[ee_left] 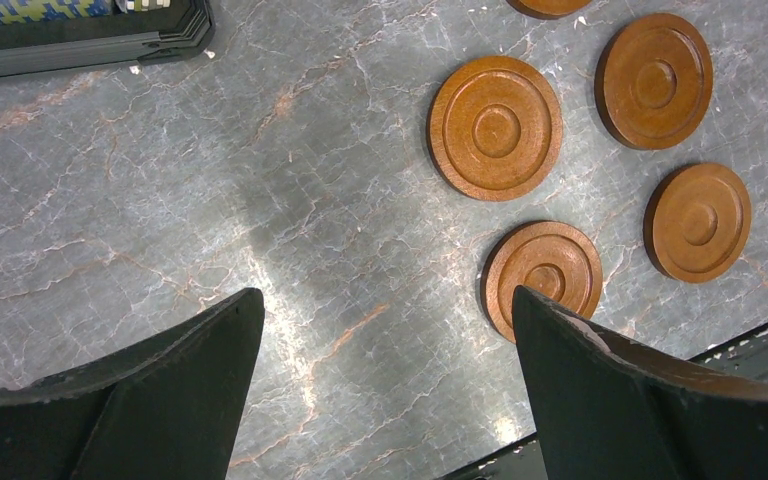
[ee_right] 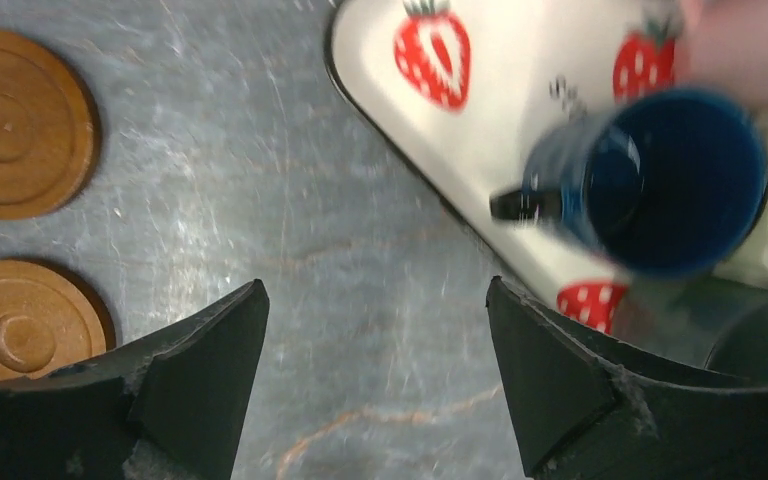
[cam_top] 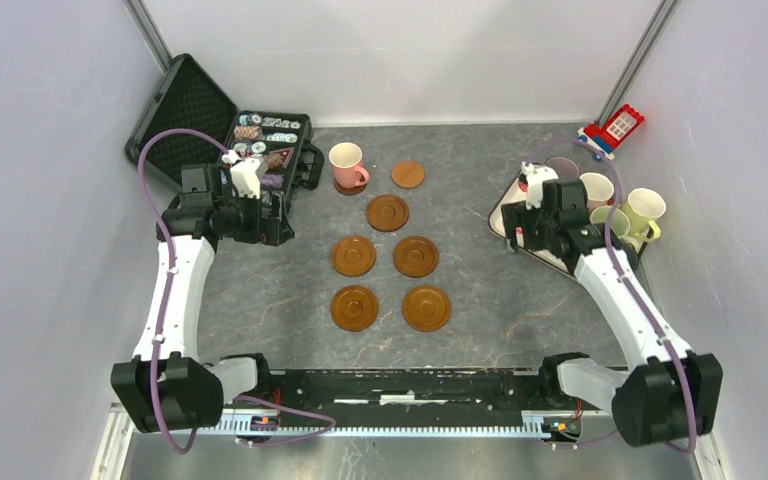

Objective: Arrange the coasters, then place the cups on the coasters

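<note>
Your nearest coasters [cam_top: 354, 307] sat paired on the table [cam_top: 480, 300], with a second pair behind and single ones running back. Your left end effector [ee_left: 385, 300] hung spread wide above bare table beside them, gripping nothing. Your right end effector [ee_right: 375, 290] was spread too, empty, at the edge of the strawberry tray [ee_right: 500, 90], with the navy cup [ee_right: 660, 180] just ahead on it. Farthest back, the pink cup [cam_top: 347, 163] stood on a coaster.

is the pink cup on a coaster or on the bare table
On a coaster: the pink cup stands upright on a dark brown coaster, its rim showing under the cup's base.
</note>
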Motion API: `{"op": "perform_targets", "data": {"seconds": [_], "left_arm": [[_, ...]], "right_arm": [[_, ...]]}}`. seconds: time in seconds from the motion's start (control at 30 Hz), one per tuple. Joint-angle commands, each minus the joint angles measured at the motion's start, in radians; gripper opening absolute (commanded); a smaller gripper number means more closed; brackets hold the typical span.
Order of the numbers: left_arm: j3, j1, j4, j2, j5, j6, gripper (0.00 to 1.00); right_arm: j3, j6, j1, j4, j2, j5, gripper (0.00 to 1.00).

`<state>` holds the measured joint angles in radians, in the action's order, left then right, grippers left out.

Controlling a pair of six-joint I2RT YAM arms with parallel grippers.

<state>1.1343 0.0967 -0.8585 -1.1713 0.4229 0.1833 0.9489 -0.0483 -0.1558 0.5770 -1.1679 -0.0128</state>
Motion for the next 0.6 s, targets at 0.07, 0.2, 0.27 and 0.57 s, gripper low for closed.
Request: {"op": "perform_targets", "data": {"seconds": [0.07,0.2,0.27,0.57], "left_arm": [[0.018,0.005,0.043,0.005,0.026,-0.017,1.00],[0.025,0.004,0.047,-0.002,0.018,-0.021,1.00],[0.037,0.005,0.047,-0.002,0.006,-0.026,1.00],[0.007,0.007,0.057,0.042,-0.058,-0.026,1.00]], "right_arm": [[-0.095,0.339,0.006,0.025,0.074,0.275,0.87],[-0.064,0.389,0.019,0.001,-0.009,0.401,0.84],[-0.038,0.413,0.036,0.015,-0.065,0.427,0.82],[-0.019,0.470,0.094,-0.032,-0.179,0.429,0.81]]}}
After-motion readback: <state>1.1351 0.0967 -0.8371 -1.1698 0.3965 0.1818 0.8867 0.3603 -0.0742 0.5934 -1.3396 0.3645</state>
